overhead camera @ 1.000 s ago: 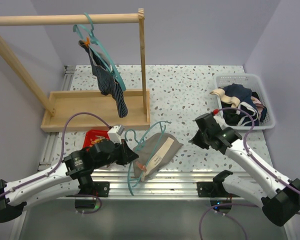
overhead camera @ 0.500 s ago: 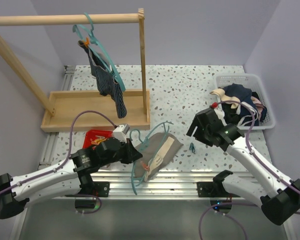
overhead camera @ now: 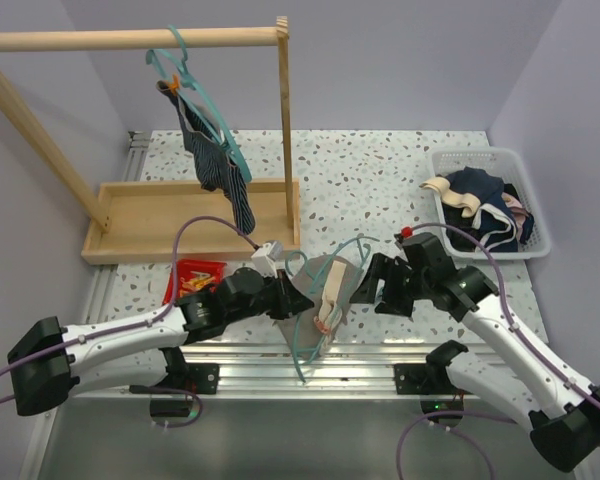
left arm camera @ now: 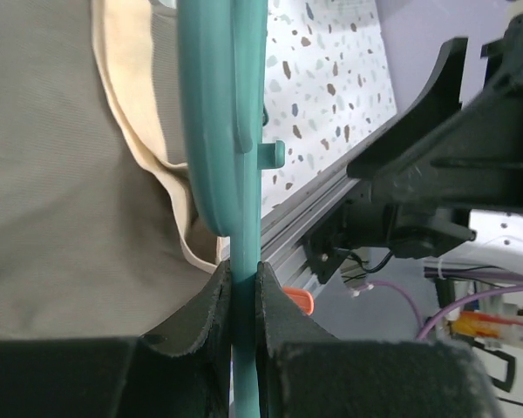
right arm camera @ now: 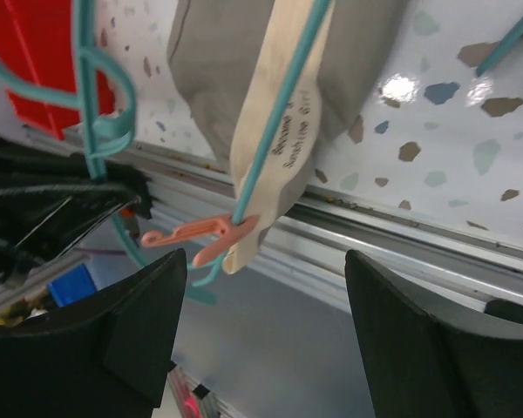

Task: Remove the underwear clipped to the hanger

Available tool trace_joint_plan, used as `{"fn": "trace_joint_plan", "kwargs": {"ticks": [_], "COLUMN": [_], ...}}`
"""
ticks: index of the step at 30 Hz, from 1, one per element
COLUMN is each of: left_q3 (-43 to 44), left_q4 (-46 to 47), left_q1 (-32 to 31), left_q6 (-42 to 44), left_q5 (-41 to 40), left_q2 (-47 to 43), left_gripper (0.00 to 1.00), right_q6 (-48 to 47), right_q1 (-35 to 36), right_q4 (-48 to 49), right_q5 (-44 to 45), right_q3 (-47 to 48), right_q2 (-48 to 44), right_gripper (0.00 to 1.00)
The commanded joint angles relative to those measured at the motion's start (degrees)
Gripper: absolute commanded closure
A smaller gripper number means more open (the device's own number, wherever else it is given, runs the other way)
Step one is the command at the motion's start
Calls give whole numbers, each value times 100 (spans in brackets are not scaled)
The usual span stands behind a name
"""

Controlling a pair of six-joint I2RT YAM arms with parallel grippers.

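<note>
The left tool [left arm camera: 244, 287] is clamped on the hanger [left arm camera: 220, 131] at the worktop's [overhead camera: 380, 170] front edge, the grey briefs [overhead camera: 325, 285] held to it by a pink clip [right arm camera: 200, 237]. The right tool [right arm camera: 266, 287] gapes empty beside that clip. Back left, the navy briefs [overhead camera: 215, 165] hang clipped. Neither is free yet.

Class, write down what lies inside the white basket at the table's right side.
The white basket holds a heap of navy, beige and white garments; its floor beneath them is covered.
</note>
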Motion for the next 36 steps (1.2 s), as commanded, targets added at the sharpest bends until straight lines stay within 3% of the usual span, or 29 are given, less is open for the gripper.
{"fn": "trace_joint_plan", "kwargs": {"ticks": [1,8,25,28,29,34,36], "left_q3": [-192,141,274,239,230,221,221], "left_q4": [1510,2004,2092,2065,2057,1855,1802], "left_q1": [-29,-64,-108,-117,-117,-108,-108], "left_q6": [-414,-450,-511,-502,-494,-432,-397], "left_q5": [121,253,227,183,165,-11,-81], "left_q2": [419,1105,1273,1229,1194,1009,930], "left_gripper": [100,100,100,100,100,100,100], "right_q6": [88,439,871,722,660,624,642], "right_q1": [2,72,828,837,828,837,837], "right_q4": [217,735,1035,755,684,403,341], "right_q5": [-997,-1692,-1209,-1148,-1113,-1051,-998], "right_q3": [-111,-603,-385,-288,-288,-375,-437], "right_q2": [-335,-380,807,860,842,623,535], "right_gripper": [23,22,15,29,42,77,99]}}
